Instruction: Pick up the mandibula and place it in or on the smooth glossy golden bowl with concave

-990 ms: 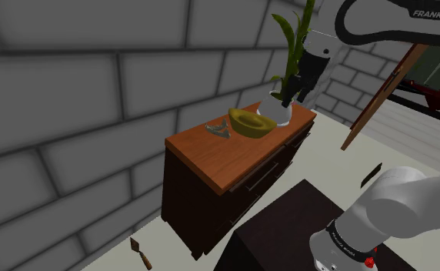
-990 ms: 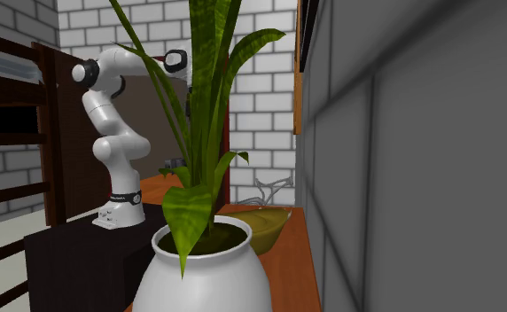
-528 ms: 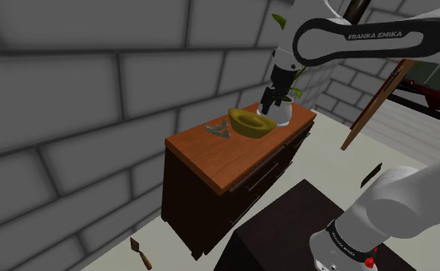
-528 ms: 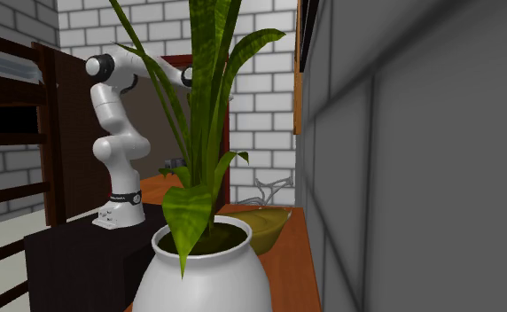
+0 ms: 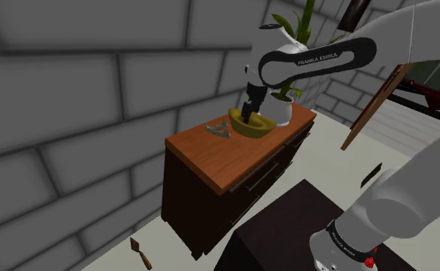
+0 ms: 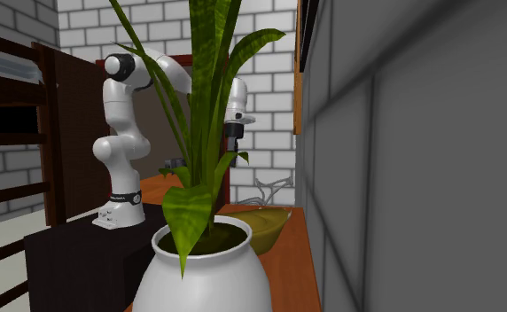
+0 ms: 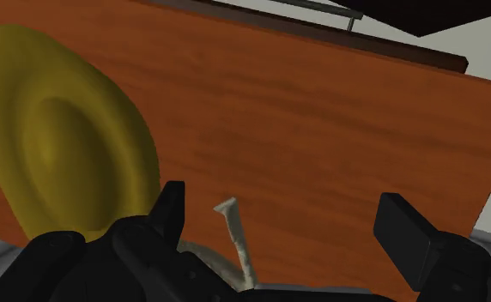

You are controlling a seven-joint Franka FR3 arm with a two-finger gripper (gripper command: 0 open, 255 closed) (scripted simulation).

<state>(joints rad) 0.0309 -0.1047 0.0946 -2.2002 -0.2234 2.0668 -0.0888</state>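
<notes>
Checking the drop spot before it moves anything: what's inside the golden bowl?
The golden bowl shows a bare yellow hollow, nothing in it. Its end nearest the claw is covered by a black finger, so unchecked.

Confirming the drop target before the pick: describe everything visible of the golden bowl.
The golden bowl is smooth, dull yellow-gold, oval with upswept pointed ends and a shallow, empty-looking hollow. It sits upright on the reddish wooden cabinet top, between the pale mandibula and the white plant pot. The open gripper hangs close by it.

My arm (image 5: 318, 61) bends over and reaches down. My gripper (image 5: 247, 115) points down. Its two fingers (image 7: 171, 210) stand wide apart.
</notes>
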